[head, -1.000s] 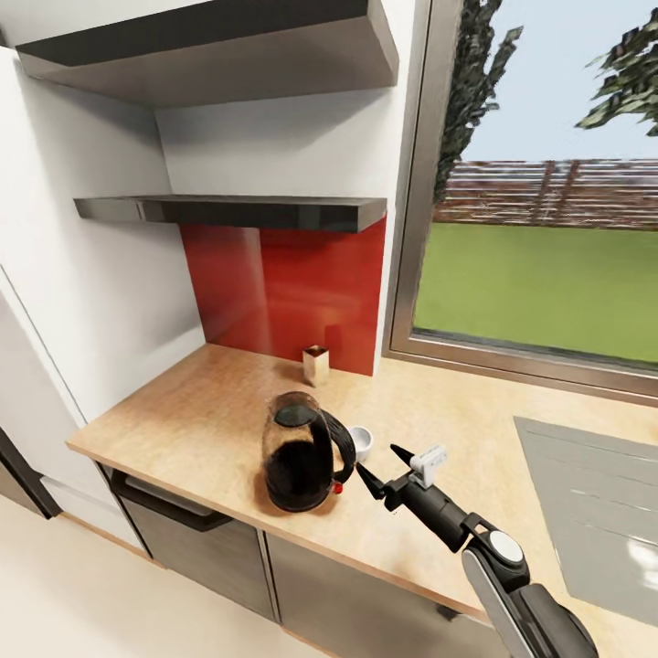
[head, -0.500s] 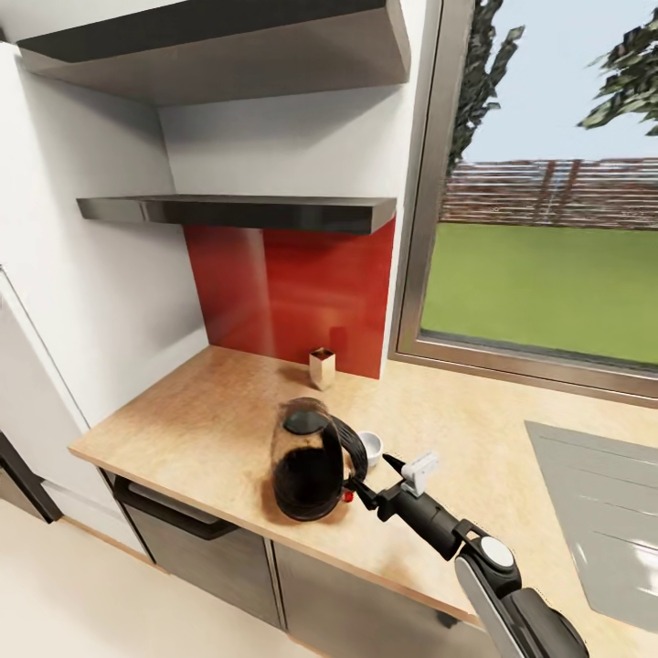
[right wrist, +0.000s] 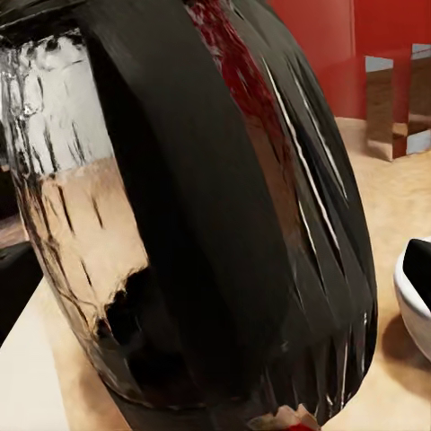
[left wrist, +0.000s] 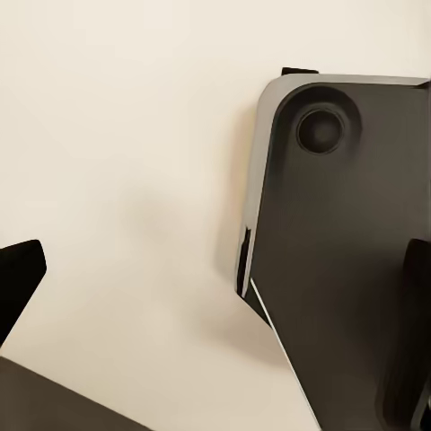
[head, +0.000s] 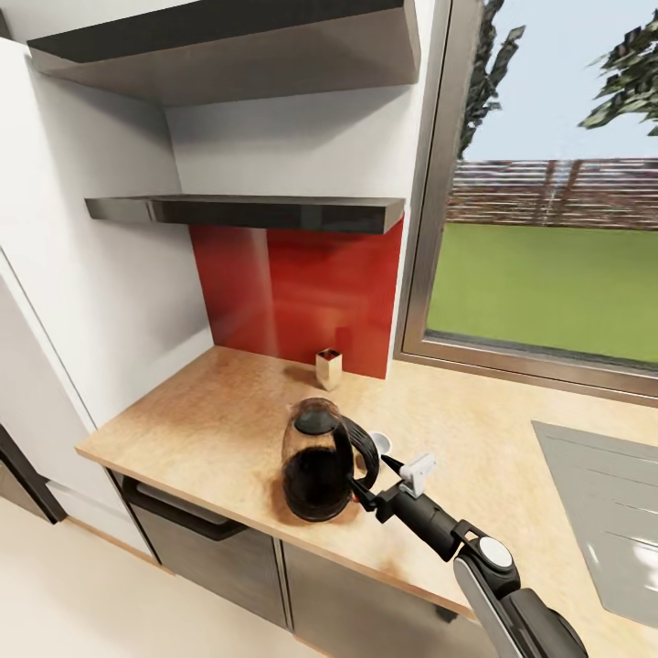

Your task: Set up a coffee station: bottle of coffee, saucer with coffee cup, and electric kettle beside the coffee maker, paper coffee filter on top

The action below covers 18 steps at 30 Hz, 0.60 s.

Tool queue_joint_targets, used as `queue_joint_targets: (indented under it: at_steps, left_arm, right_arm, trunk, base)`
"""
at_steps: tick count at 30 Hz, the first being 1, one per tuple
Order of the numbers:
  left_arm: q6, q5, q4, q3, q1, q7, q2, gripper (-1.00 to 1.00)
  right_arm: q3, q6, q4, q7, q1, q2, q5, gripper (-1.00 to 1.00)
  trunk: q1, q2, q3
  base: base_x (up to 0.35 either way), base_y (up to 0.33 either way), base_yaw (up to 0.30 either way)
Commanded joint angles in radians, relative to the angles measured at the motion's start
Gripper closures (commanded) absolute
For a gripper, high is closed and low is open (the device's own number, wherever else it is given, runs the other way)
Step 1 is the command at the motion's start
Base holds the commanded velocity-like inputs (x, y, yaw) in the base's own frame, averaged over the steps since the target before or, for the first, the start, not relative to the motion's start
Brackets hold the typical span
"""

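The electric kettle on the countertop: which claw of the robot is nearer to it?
Right. The right claw reaches the electric kettle's handle; the left wrist view shows pale floor and a dark robot part, no kettle.

One electric kettle (head: pixel 317 464), one coffee cup (head: pixel 380 445), one small box (head: pixel 328 368), two shelves (head: pixel 247 211).

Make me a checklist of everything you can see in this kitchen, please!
Surface: wooden countertop, standing on it the things below.
Job's things: electric kettle, upright near the front edge; white cup just behind its handle.
Clutter: small box-shaped container by the red backsplash.
Hands: right hand at the kettle's handle, fingers apart around it; left hand not seen well enough to judge.
Cables: nothing seen.
Surroundings: two dark shelves above, window with lawn and fence outside, grey sink area at the right.
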Motion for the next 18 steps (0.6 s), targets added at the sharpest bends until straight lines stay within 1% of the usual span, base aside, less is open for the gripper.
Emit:
queue_joint_targets:
  at_steps: [1, 5, 9, 10, 18]
  left_arm:
    - [-0.003, 0.009, 0.001, -0.008, -0.001, 0.002, 0.0, -1.0]
    - [-0.003, 0.009, 0.001, -0.008, -0.001, 0.002, 0.0, -1.0]
    - [-0.003, 0.009, 0.001, -0.008, -0.001, 0.003, 0.0, -1.0]
    - [-0.003, 0.009, 0.001, -0.007, -0.001, 0.003, 0.0, -1.0]
    - [-0.003, 0.009, 0.001, -0.007, -0.001, 0.003, 0.002, -1.0]
  right_arm:
    - [0.001, 0.006, -0.001, 0.002, -0.001, -0.001, -0.01, -1.0]
    - [0.001, 0.006, -0.001, 0.002, -0.001, -0.001, -0.01, -1.0]
    - [0.001, 0.006, -0.001, 0.002, -0.001, -0.001, -0.01, -1.0]
    - [0.001, 0.006, -0.001, 0.002, -0.001, -0.001, -0.011, 1.0]
    - [0.001, 0.006, -0.001, 0.002, -0.001, -0.001, -0.012, 1.0]
  trunk:
    - [0.001, -0.002, -0.002]
    - [0.001, -0.002, -0.002]
    - [0.001, -0.002, -0.002]
    - [0.001, -0.002, -0.002]
    - [0.001, -0.002, -0.002]
  base:
    - [0.057, 0.058, 0.0]
    - [0.1, 0.098, 0.0]
    - [0.034, 0.032, 0.0]
    - [0.005, 0.004, 0.0]
    - [0.001, 0.001, 0.0]
